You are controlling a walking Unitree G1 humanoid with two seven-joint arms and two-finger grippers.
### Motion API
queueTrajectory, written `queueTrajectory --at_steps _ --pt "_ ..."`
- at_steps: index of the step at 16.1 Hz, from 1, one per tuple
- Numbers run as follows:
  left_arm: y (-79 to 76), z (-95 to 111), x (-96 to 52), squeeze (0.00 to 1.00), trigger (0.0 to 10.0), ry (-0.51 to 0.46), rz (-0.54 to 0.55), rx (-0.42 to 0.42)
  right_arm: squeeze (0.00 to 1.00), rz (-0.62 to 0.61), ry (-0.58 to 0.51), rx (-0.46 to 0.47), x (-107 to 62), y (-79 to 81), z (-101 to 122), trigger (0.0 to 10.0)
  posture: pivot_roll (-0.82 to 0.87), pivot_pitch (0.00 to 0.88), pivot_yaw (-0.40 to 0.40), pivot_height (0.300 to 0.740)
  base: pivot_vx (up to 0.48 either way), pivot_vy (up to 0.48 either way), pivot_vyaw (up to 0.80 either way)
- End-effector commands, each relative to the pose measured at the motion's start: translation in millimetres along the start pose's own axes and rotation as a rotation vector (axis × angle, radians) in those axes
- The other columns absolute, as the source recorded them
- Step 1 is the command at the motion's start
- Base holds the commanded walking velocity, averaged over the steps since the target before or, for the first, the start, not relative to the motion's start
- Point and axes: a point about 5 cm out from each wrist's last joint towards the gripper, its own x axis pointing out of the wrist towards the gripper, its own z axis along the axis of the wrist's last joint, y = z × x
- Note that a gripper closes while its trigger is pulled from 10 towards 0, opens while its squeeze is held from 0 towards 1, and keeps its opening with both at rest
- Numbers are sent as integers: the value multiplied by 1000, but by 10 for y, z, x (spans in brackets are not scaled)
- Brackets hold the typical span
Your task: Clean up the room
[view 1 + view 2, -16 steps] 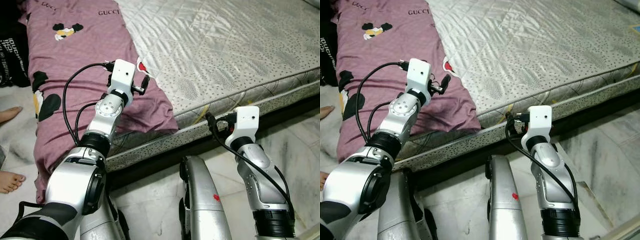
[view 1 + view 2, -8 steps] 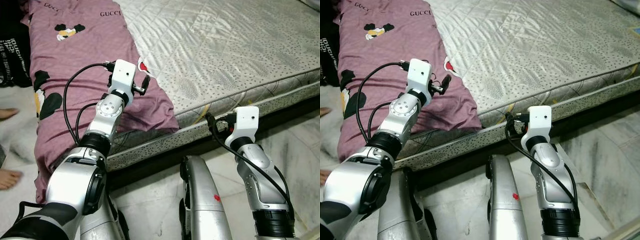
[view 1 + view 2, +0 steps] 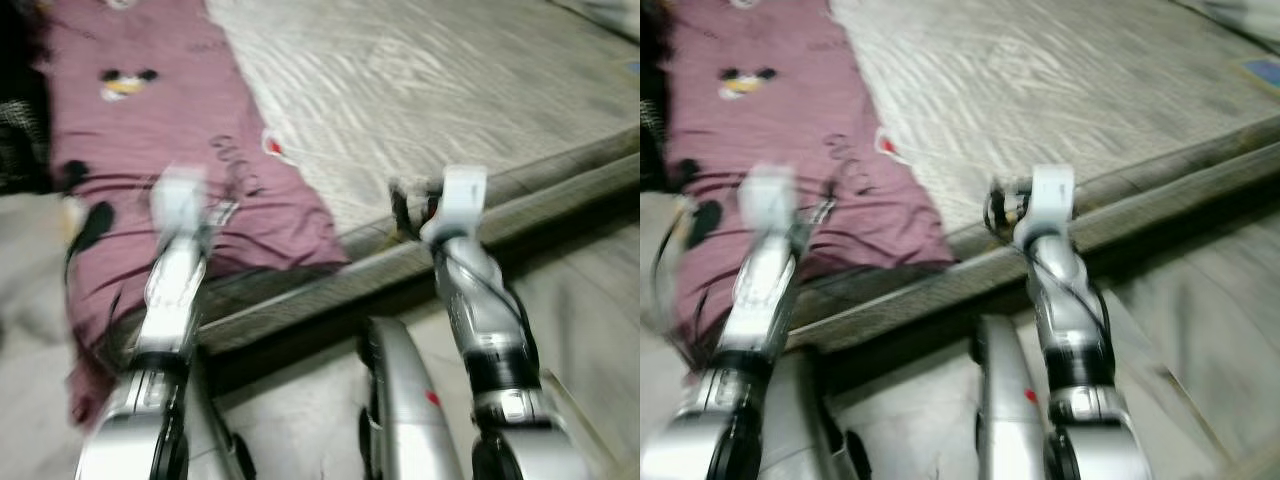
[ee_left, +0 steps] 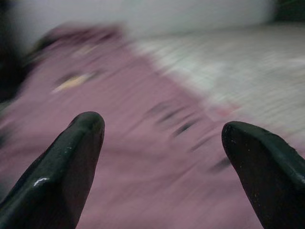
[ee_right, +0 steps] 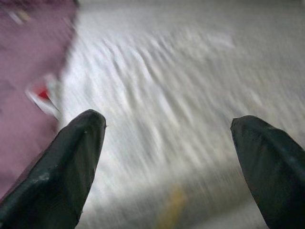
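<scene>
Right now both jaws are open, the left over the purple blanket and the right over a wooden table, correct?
No table. In the right wrist view the right gripper is over the grey quilted mattress. The left gripper is over the purple blanket, both open.

Both head views are now streaked with motion blur, and the whole scene sits shifted against the earlier frames: the camera moves, not the furnishings. Relative to the mattress (image 3: 440,90), the right gripper (image 5: 167,143) now reaches up over the near edge, where a second ago its wrist sat below that edge, beside the bed frame. The left gripper (image 4: 162,143), fingers (image 4: 71,157) spread apart, now lies lower on the purple blanket (image 3: 150,130), nearer the mattress's near edge. The bare feet seen earlier on the floor left of the mattress are gone from view.
</scene>
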Motion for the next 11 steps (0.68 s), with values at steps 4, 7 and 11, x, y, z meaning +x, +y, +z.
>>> queueTrajectory --at_steps 4,7,11 --pt "-24 230 0 0 10000 -97 35 -14 0 5 -2 76 -44 20 -127 10000 -90 0 30 478 0 0 0" --pt "-20 259 -78 0 10000 -103 44 -13 0 45 -50 119 0 116 -73 10000 -84 0 15 501 0 0 0" --pt "-16 255 -110 0 10000 -84 53 -15 0 70 -68 134 38 184 -45 10000 -89 0 19 543 0 0 0"
